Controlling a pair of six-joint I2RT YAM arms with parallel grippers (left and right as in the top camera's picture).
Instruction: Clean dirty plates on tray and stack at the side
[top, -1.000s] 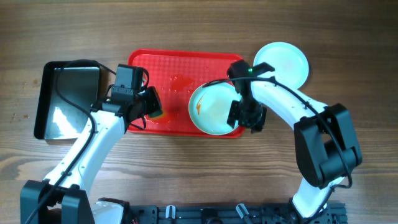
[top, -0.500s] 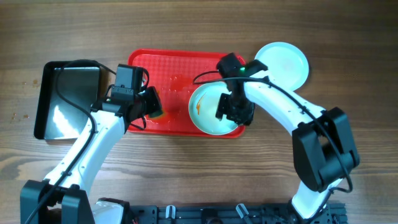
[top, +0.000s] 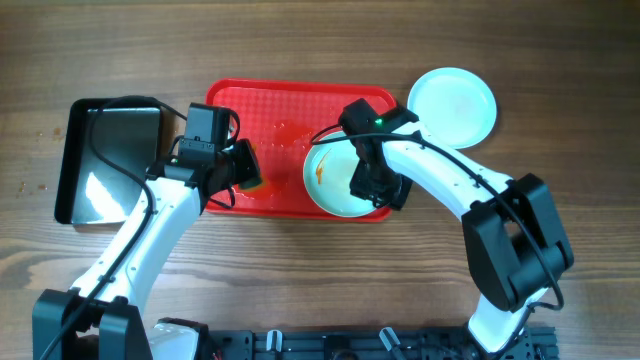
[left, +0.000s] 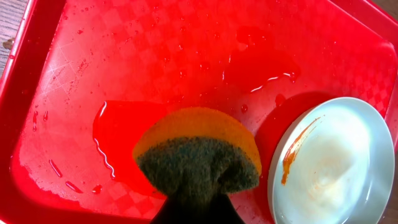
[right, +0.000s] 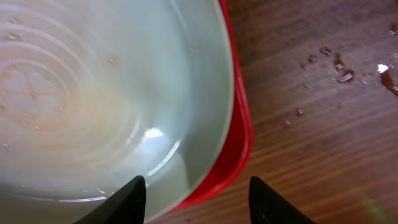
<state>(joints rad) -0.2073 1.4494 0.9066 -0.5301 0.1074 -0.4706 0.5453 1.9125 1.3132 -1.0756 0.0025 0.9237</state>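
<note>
On the tray: a smeared plate beneath an open gripper

A pale mint-white plate (top: 330, 182) lies at the right end of the red tray (top: 280, 100), with an orange smear (left: 295, 152) near its left rim. A second, clean plate (top: 452, 104) rests on the table (top: 300, 40) beyond. The right gripper (right: 196, 186) hovers over the smeared plate's right edge, fingers spread, holding nothing. The left gripper (top: 243, 172) pinches a yellow-green sponge (left: 198, 155) above the wet tray. Since a second ago the right arm has swung leftward; the left has not moved.

The left arm (top: 150, 225) and right arm (top: 450, 170) have smooth white shells, black joints and thin black cables. The right gripper (right: 198, 190) has tapered black fingertips (right: 127, 199).
</note>
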